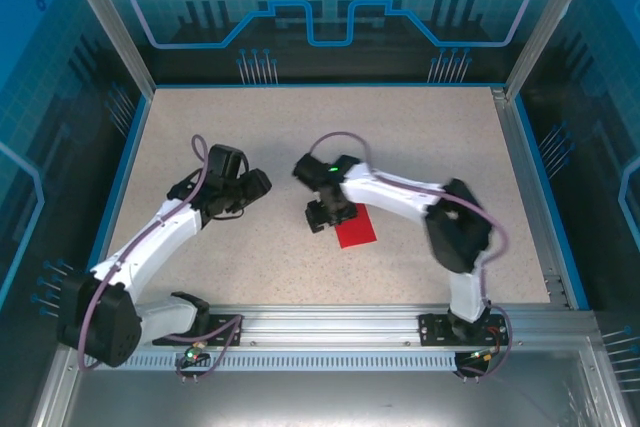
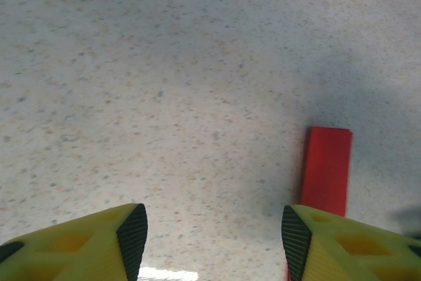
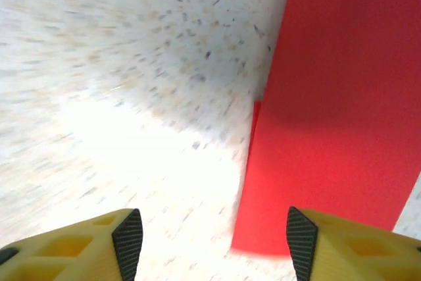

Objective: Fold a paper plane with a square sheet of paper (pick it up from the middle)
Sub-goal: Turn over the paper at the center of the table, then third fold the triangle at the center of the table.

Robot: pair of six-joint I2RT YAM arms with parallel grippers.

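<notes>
The square sheet of paper [image 1: 358, 228] is bright red and lies flat on the speckled table, folded into a narrow rectangle with a doubled edge along one long side. A paper plane is out of view. My right gripper [image 1: 325, 213] hangs over the sheet's left end. In the right wrist view it [image 3: 214, 238] is open, with the red paper [image 3: 335, 129] under its right finger and nothing between the pads. My left gripper [image 1: 246, 190] is off to the left of the sheet. It [image 2: 214, 228] is open over bare table, with the paper [image 2: 327, 170] just beyond its right fingertip.
The speckled table [image 1: 300, 127] is walled by blue panels and metal posts [image 1: 520, 77]. A metal rail [image 1: 330, 327] carrying both arm bases runs along the near edge. The right arm's elbow [image 1: 458, 227] stands to the right of the sheet.
</notes>
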